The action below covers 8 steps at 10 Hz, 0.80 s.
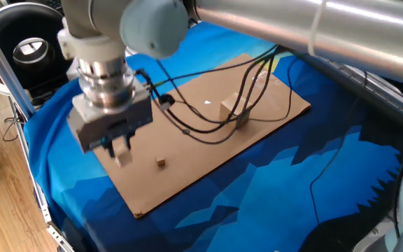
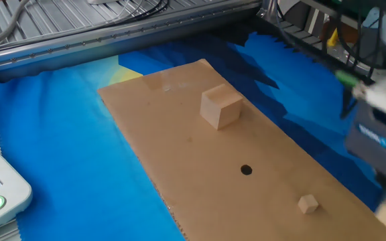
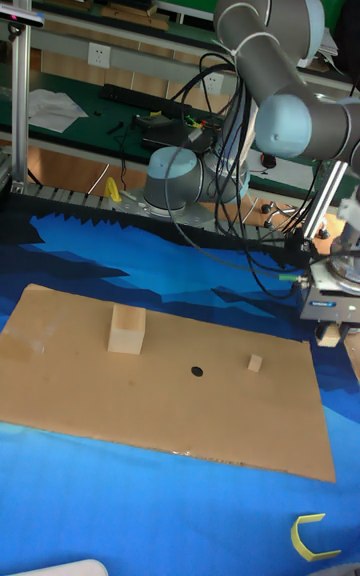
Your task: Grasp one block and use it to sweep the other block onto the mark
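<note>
Board (image 2: 179,154): brown cardboard sheet lying flat on the cloth.
Cloth (image 2: 66,147): blue patterned, covering the tabletop.
Big cube (image 2: 220,108): tan, sitting on the board near its far end.
Yellow clip (image 3: 312,539): lying on the cloth, off the board.

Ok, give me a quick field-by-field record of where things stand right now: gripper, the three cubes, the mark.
gripper: shut on the mid-sized pale cube, low at the board's end
tiniest cube: on the cardboard board, free, beside the held cube
mark: dark dot, uncovered, between the tiniest cube and the big tan cube
big tan cube: untouched, far half of the board
sweep: not yet begun; tiniest cube off the mark
</note>
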Each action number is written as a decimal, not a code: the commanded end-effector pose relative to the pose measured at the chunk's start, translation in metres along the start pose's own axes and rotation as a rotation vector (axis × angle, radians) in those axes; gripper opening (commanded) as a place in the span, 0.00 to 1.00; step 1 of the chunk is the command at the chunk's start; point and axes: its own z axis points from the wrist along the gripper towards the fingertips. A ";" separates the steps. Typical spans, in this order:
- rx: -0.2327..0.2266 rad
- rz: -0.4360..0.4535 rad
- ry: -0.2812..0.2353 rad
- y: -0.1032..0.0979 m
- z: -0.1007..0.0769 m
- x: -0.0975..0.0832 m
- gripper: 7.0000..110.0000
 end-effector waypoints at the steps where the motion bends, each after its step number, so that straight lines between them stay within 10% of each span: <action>1: -0.072 -0.173 0.003 0.015 0.053 -0.002 0.00; 4: 0.038 -0.308 0.112 -0.037 0.075 0.019 0.00; 8: 0.095 -0.300 0.062 -0.046 0.046 0.005 0.00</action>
